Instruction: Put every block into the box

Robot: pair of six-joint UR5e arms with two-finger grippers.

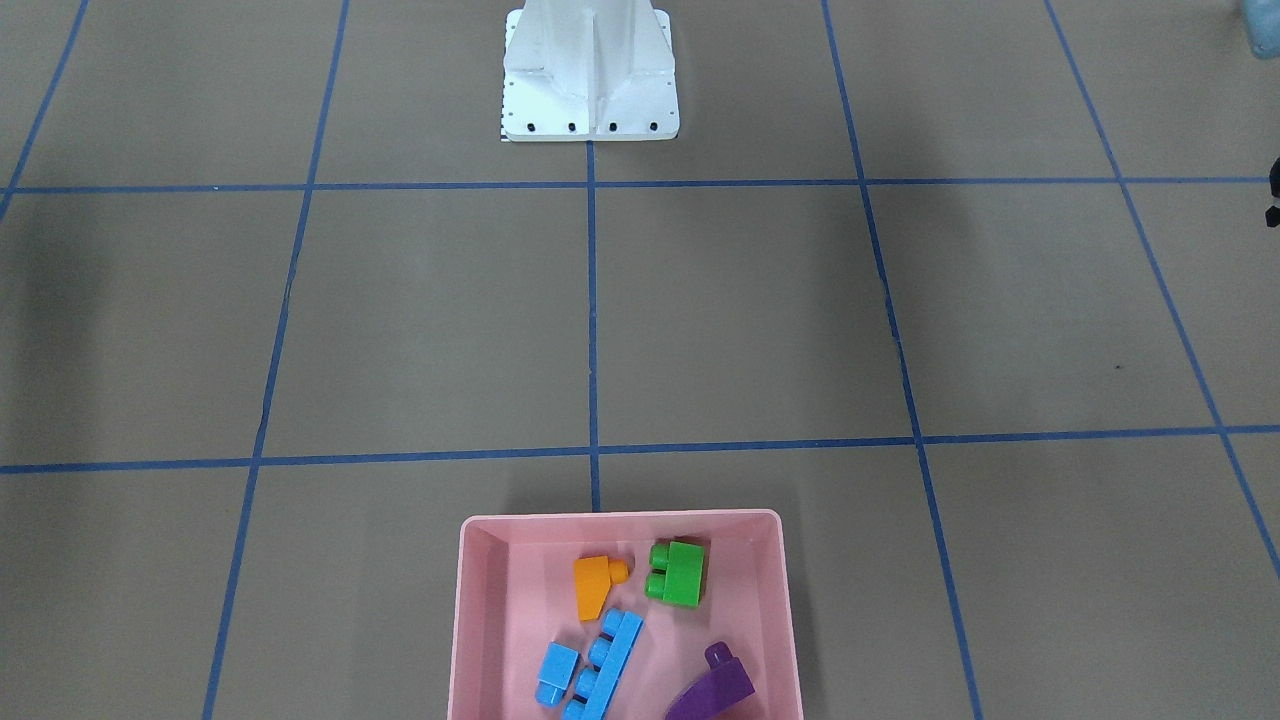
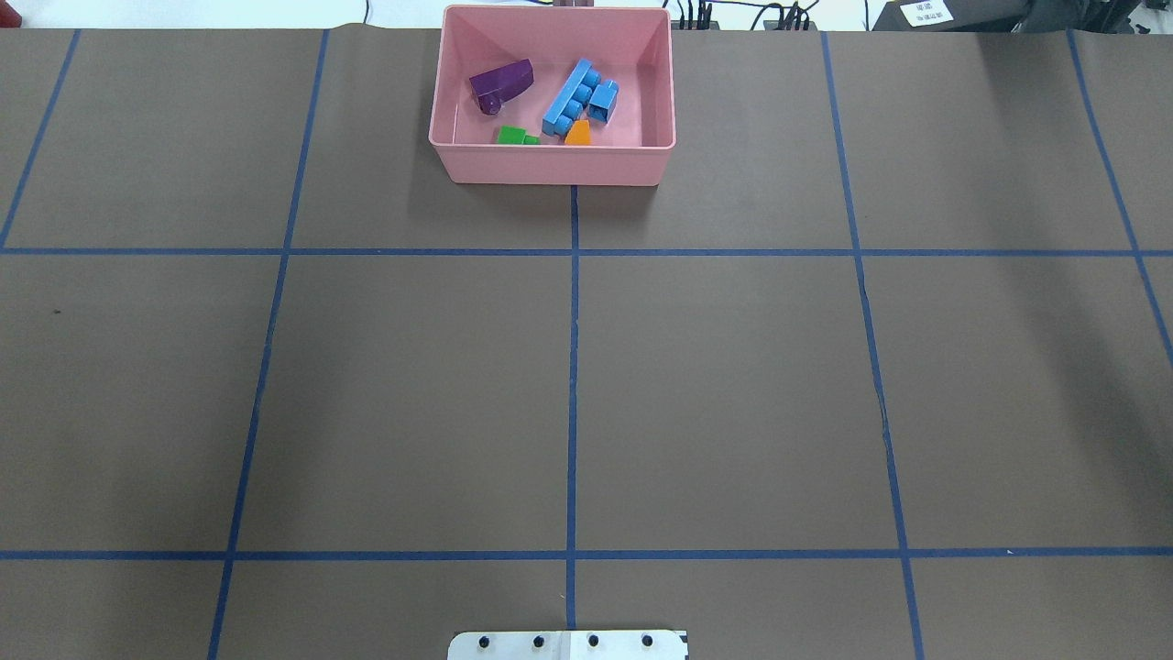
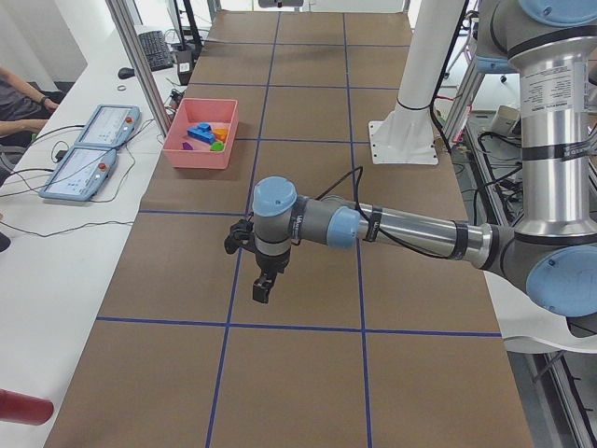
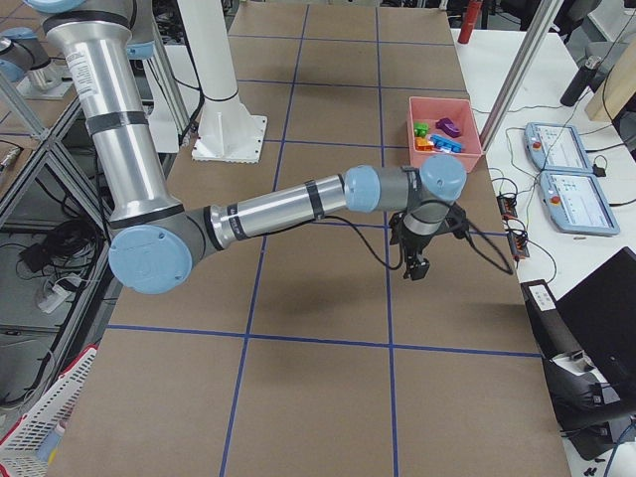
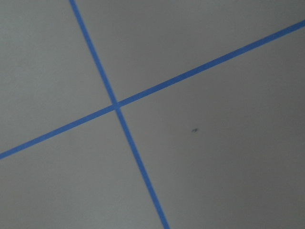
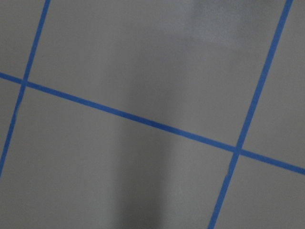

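The pale pink box (image 1: 620, 518) stands at the table's far middle edge; it also shows in the overhead view (image 2: 554, 167). All blocks lie inside it: orange sloped (image 1: 595, 587), green two-stud (image 1: 681, 574), long blue bar (image 1: 606, 664), small blue cube (image 1: 555, 673) and purple sloped (image 1: 713, 688). My left gripper (image 3: 262, 286) hangs above bare table and shows only in the exterior left view. My right gripper (image 4: 415, 266) hangs above bare table and shows only in the exterior right view. I cannot tell whether either is open or shut. Both wrist views show only brown table with blue tape lines.
The white base plate (image 1: 590, 80) stands at the robot's side of the table. Two teach pendants (image 3: 89, 154) lie on a white side bench beyond the box, with cables. An operator's arm (image 3: 19, 103) rests there.
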